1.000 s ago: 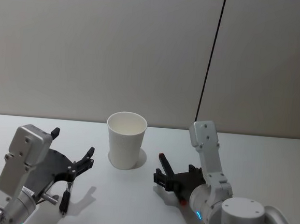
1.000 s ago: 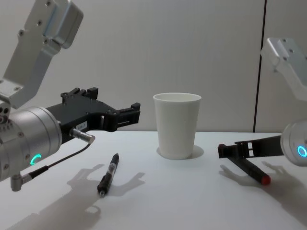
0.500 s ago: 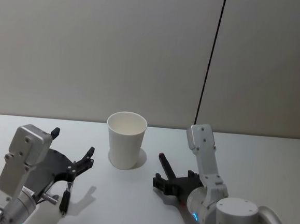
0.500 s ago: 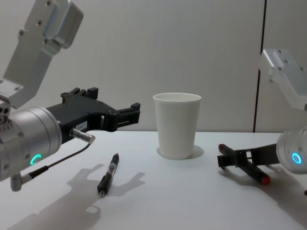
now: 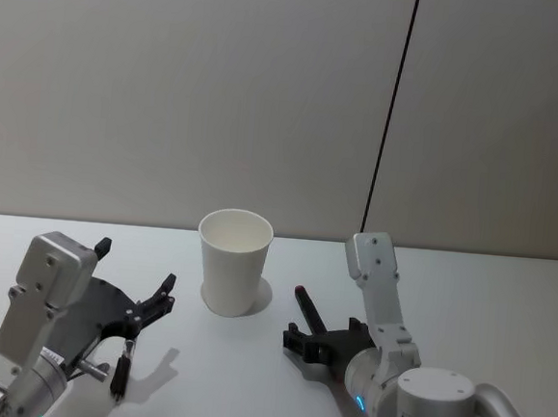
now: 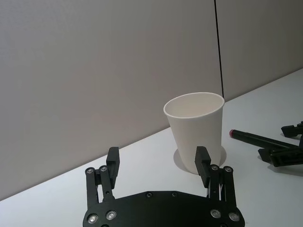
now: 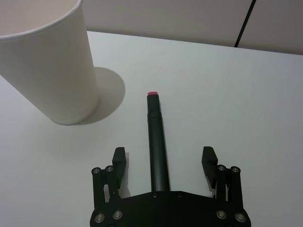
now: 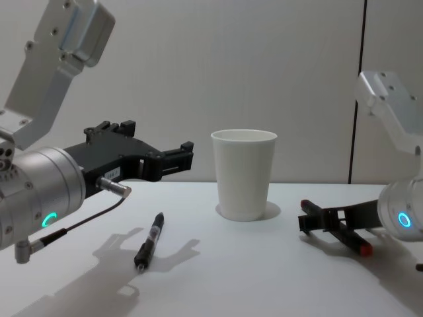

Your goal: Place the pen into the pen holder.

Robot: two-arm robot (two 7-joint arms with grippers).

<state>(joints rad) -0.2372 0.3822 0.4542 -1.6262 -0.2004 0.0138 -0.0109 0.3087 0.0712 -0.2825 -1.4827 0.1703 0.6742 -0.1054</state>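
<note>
Right wrist view: I'm seeing right tool (image 7: 164, 152) gaping wide, gripping nothing, straddling red-tipped pen (image 7: 156, 142) lying on bench (image 7: 236, 94) near pen holder (image 7: 52, 71). Left tool (image 6: 157, 158) hovering wide open, empty, near second black pen (image 8: 149, 240).

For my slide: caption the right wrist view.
Open right end effector straddles a red-tipped pen lying near the cup.

Silver-grey arms (image 8: 53, 72), black left pincer (image 6: 157, 158) and right pincer (image 7: 164, 153).
Cyan ring lights (image 8: 47, 220) on rounded joints; thin grey cable (image 8: 86, 216) at left wrist; silver screws (image 7: 220, 213) across pincer plates.
</note>
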